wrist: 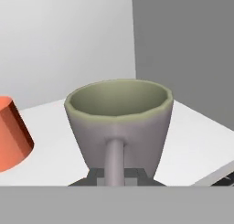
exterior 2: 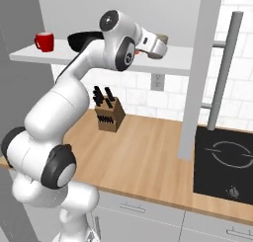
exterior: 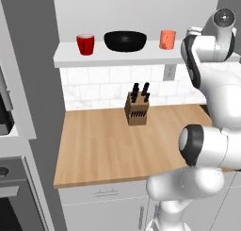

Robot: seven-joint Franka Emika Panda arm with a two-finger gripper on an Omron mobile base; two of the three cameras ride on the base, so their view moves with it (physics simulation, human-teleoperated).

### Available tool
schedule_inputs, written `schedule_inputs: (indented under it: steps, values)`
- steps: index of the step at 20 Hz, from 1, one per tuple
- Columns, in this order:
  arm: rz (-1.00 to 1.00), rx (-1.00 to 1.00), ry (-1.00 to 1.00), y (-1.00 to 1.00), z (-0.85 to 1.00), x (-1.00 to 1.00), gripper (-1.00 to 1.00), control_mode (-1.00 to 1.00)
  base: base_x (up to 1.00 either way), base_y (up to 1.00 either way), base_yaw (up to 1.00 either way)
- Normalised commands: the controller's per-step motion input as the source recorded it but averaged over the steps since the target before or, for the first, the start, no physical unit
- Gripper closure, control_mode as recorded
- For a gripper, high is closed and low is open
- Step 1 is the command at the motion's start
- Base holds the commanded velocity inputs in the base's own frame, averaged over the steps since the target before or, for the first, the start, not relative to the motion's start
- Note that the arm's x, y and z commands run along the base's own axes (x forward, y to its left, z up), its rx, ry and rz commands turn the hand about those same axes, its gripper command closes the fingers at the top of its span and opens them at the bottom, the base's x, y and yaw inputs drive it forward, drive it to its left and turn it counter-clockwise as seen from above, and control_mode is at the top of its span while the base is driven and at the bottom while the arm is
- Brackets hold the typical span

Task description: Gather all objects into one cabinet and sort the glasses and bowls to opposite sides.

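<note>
On the cabinet's white shelf board stand a red cup, a wide black bowl and an orange cup, left to right. The right base view has the red cup at the shelf's left end and the bowl partly behind the arm. My gripper is shut on the handle of the grey-green mug, upright at the shelf's right end near the grey side panel. The orange cup is to the mug's left. Whether the mug rests on the board is unclear.
A wooden knife block stands on the wooden counter below the shelf. To the right are a grey cabinet door with a long metal bar handle and a black cooktop. An oven front sits at the left.
</note>
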Motion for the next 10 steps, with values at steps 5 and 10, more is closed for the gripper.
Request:
schedule_inputs:
  steps: [5,10]
  values:
    - [0.0,0.0,0.0,-0.4,-0.22,0.31,1.0,-1.0,0.0,0.0,0.0]
    - [0.0,0.0,-0.01,-0.3,-0.31,0.31,1.0,-1.0,0.0,0.0,0.0]
